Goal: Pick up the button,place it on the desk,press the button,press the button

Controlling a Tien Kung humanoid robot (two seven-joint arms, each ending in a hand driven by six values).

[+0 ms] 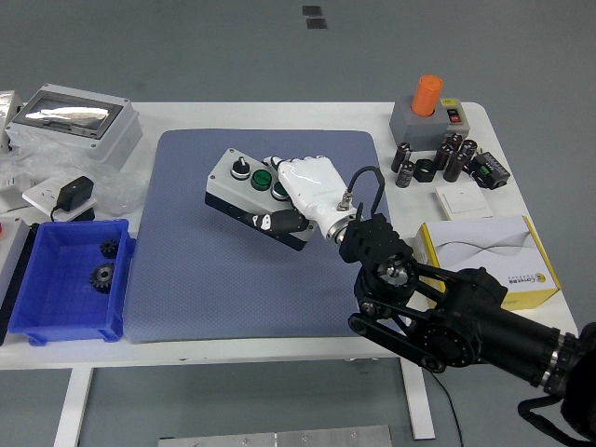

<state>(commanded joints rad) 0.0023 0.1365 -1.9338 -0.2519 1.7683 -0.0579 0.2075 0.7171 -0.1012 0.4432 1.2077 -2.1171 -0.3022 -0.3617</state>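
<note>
On the blue mat [186,270] — right hand [305,191] clamped on the button box [244,191].

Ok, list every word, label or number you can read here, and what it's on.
Nothing reads clearly.
Yellow-and-white box: small print beside a logo, too small to read.
Button box, held in the right hand: no legible marking.
Grey base under the orange cylinder: label blurred.
</note>
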